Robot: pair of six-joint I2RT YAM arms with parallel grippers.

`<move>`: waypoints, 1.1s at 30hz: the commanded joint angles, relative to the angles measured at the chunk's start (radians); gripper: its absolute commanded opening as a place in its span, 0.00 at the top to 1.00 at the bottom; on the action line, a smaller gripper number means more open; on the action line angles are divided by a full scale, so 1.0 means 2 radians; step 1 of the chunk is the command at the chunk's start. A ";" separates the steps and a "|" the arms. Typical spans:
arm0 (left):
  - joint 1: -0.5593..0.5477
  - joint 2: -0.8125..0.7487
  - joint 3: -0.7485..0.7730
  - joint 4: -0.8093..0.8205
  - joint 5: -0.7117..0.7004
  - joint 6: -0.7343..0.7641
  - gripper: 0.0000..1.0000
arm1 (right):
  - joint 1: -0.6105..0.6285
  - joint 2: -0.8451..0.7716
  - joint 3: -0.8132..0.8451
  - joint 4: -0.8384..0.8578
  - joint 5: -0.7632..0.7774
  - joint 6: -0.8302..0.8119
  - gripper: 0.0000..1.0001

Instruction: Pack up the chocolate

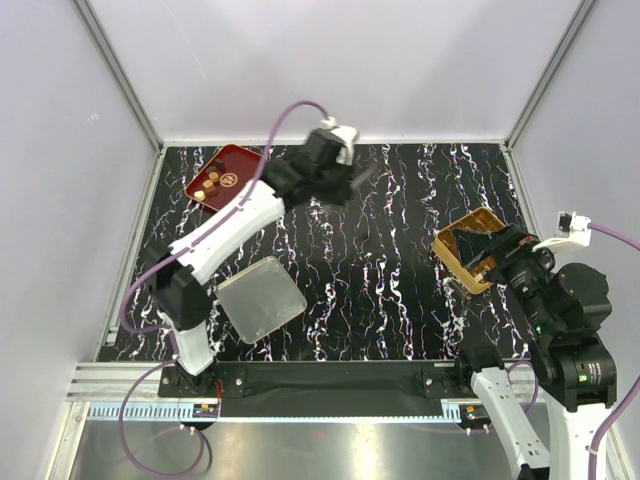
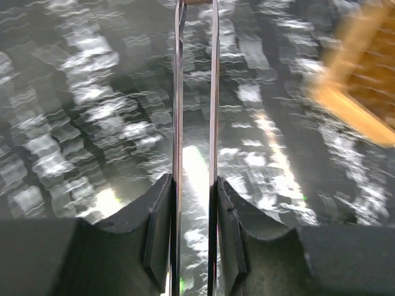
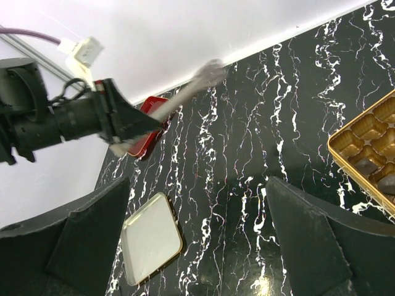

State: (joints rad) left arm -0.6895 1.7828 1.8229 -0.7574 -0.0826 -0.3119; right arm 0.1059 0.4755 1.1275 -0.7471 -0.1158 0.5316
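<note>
Several small chocolate pieces, brown, tan and cream, lie in the red tray at the back left. My left gripper hovers right of the tray, shut on thin metal tongs that point toward the gold compartmented box. A small brown bit shows between the tong tips at the top edge of the left wrist view. My right gripper is wide open and empty, raised beside the box. Two compartments hold dark pieces.
A silver lid with a gold rim lies flat near the left arm's base and also shows in the right wrist view. White walls enclose the black marbled table. The red tray's edge shows behind the left gripper.
</note>
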 commanded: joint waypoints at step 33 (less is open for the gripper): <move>-0.162 0.151 0.085 0.089 0.093 0.006 0.65 | 0.003 0.007 0.019 0.008 0.000 -0.010 0.00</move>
State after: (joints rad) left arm -1.0058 2.0941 1.9892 -0.6338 0.1120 -0.3222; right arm 0.1059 0.4797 1.1557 -0.7528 -0.1154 0.5198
